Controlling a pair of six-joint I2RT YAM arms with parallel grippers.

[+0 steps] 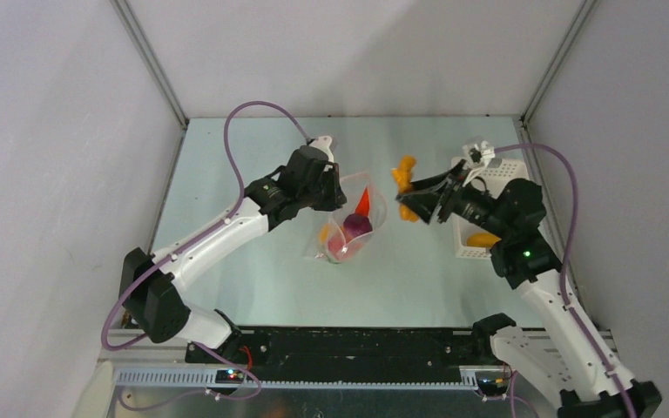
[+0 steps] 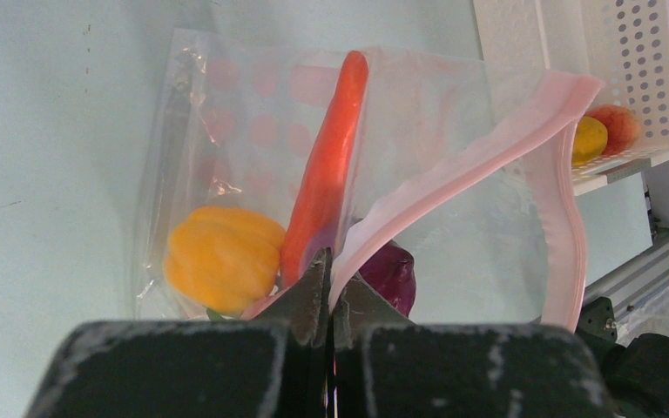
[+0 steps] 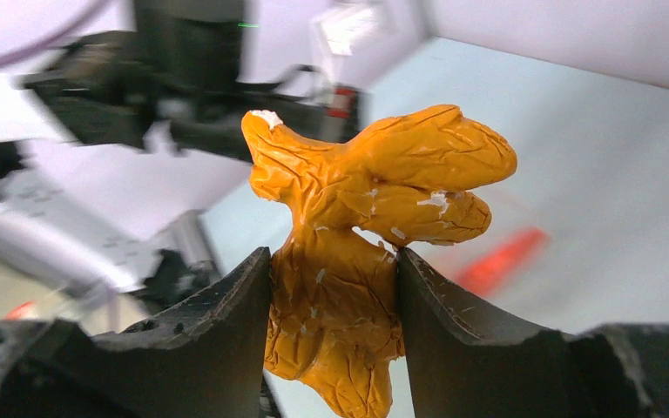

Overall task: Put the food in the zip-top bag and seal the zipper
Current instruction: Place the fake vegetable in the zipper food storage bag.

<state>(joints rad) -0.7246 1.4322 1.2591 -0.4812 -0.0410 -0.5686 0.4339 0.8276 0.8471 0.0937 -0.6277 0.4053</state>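
Contents of the zip-top bag point(image 2: 253, 122), seen in the left wrist view: a long red piece point(image 2: 327, 165) standing up the middle of the frame, a yellow pepper-like piece point(image 2: 225, 259) at lower left, and a purple piece point(image 2: 394, 274) low down, just right of centre. The bag's mouth gapes, its pink zipper point(image 2: 496, 144) curving across to the upper right and down the right side. The left gripper point(image 2: 331, 296), bottom centre, has its jaws pressed together on the bag's rim beside the zipper. In the top view the bag sits at the centre of the table point(image 1: 253, 157).

The white basket point(image 2: 631, 78), upper right of the left wrist view, holds a yellow piece point(image 2: 589, 139) and a peach-coloured one point(image 2: 618, 126), touching each other.

The right gripper point(image 3: 335, 287) stands about half open, jaws clamped on either side of a crinkled orange food piece point(image 3: 383, 187) whose upper lobes spread above the fingers. In the top view this gripper hangs right of centre, between bag and basket, apart from the bag.
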